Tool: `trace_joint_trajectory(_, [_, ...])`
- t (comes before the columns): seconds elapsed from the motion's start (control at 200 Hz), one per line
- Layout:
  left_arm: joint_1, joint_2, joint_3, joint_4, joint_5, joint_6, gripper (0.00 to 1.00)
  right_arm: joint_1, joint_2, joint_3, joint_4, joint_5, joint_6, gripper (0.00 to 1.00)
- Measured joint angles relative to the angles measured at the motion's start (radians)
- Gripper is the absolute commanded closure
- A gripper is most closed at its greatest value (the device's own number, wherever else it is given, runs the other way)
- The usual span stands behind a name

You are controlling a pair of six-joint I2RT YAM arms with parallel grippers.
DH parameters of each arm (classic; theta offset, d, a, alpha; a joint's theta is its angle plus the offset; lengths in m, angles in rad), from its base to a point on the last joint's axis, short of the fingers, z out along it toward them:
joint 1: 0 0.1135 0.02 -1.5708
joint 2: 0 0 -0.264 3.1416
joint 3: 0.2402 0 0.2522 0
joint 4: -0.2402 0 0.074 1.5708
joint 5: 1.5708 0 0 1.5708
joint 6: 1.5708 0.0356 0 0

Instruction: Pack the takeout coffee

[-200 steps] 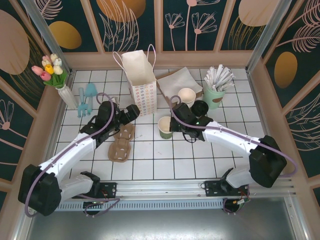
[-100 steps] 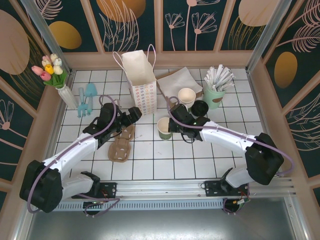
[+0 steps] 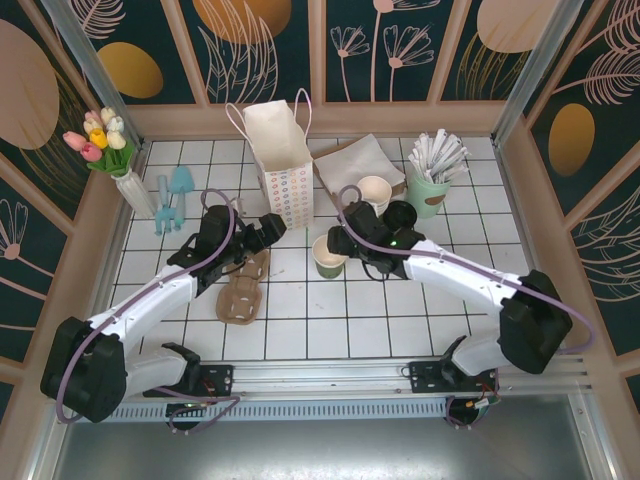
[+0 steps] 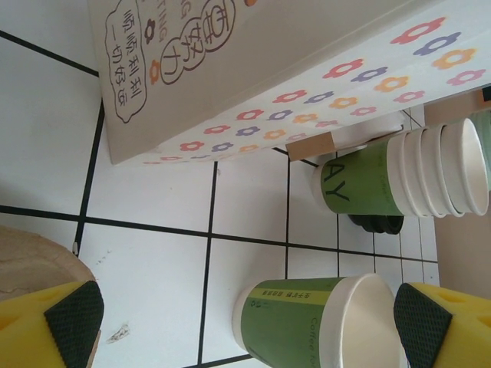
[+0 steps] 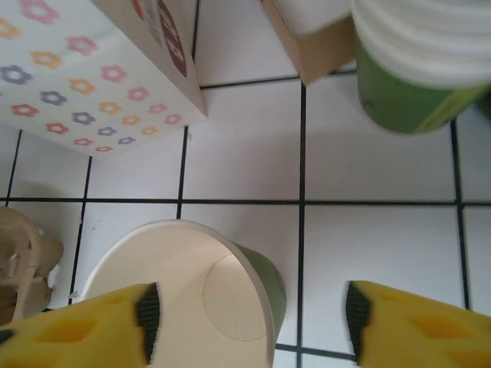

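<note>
Green paper takeout coffee cup (image 3: 328,257) stands upright on white tile, open-topped. Your R wrist view shows its white inside bare to the bottom. It sits near the front-right corner of the paper bag (image 3: 280,150), w/ a strip of bare tile btwn them. The bag stands upright, mouth open, handles up, and its inside reads plain cream from above.

R gripper (image 3: 339,243) hangs at the cup's rim, spread wide and holding nothing. In the R wrist view one side of the yellow jaws overlaps the rim and the other stands clear over tile. L gripper (image 3: 270,226) hovers by the bag's front base, at full spread, nothing held.

Behind-right of the cup sits a stack of cream-rimmed cups (image 3: 375,190), w/ black lids (image 3: 400,215) just beside it. Next over, a mint green holder (image 3: 428,197) is crammed w/ white wrapped sticks (image 3: 438,155). A flat tan pack (image 3: 358,160) lies right of the bag. A brown pulp carrier (image 3: 243,285) lies partly under the L arm. At far left, a white vase (image 3: 133,190) holds tulips (image 3: 100,135), w/ blue tools (image 3: 172,200) beside it.

Count:
- Loose cup: 1
- Bag: 1
- Cup stack: 1, approx four rims in your L wrist view
- Carrier: 1
- Holder: 1
- Vase: 1
- Blue tools: 2
- Lids: too tight to count
</note>
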Motion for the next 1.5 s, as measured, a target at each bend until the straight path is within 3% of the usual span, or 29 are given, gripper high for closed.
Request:
trace_joint_trajectory(0.145, [-0.035, -0.001, 0.002, 0.017, -0.019, 0.011, 0.02, -0.052, -0.148, -0.024, -0.003, 0.018, 0.003, 0.01])
trace_joint_trajectory(0.355, [-0.170, -0.005, 0.040, 0.024, -0.106, 0.034, 0.01, -0.375, -0.350, -0.170, -0.005, -0.076, 0.044, 0.01])
trace_joint_trajectory(0.44, [-0.202, 0.006, 0.053, 0.037, -0.132, 0.037, 0.02, -0.489, -0.401, -0.246, -0.002, -0.135, 0.089, 0.06])
trace_joint_trajectory(0.611, [-0.224, 0.080, 0.098, 0.031, -0.179, 0.037, 0.01, -0.701, -0.411, -0.354, 0.048, -0.319, 0.156, 0.15])
trace_joint_trajectory(0.771, [-0.224, 0.117, 0.156, 0.013, -0.221, 0.049, 0.01, -0.837, -0.332, -0.406, 0.138, -0.472, 0.218, 0.16])
trace_joint_trajectory(0.951, [-0.224, 0.117, 0.163, 0.043, -0.237, 0.048, 0.01, -0.871, -0.196, -0.409, 0.254, -0.561, 0.264, 0.29])
trace_joint_trajectory(1.096, [-0.224, 0.117, 0.161, 0.050, -0.279, 0.026, 0.01, -0.869, -0.105, -0.405, 0.338, -0.603, 0.281, 0.34])
trace_joint_trajectory(1.501, [-0.224, 0.171, 0.159, -0.008, -0.383, -0.050, 0.01, -0.771, 0.008, -0.405, 0.544, -0.544, 0.393, 0.47])
